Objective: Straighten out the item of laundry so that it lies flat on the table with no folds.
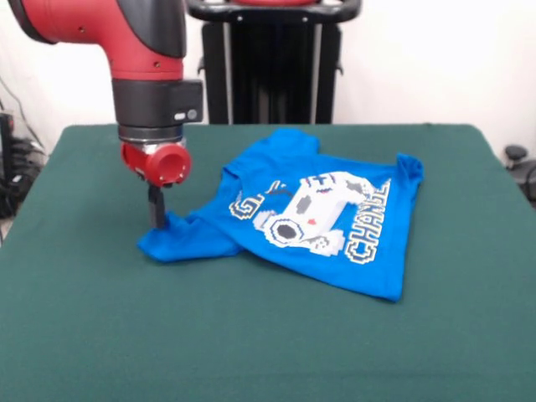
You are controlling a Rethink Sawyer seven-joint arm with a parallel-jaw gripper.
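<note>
Front view: we see the tool [157, 214] pinched on the blue T-shirt's [335, 222] left sleeve. Its print faces up, and the shirt lies rumpled on the green surface [251, 352]

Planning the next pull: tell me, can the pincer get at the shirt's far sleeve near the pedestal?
Probably yes. The pincer sits at the blue shirt's opposite corner, and the far sleeve lies exposed on the green table with nothing but the shirt's body between them.

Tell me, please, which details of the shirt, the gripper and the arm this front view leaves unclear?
- Gripper: open or shut is unclear; its tip sinks into a fold of the blue T-shirt.
- Lettering: the first word is creased, only "G" readable.
- Arm: upper part cut off by the top edge.
- Table: near edge lies outside the picture.
</note>
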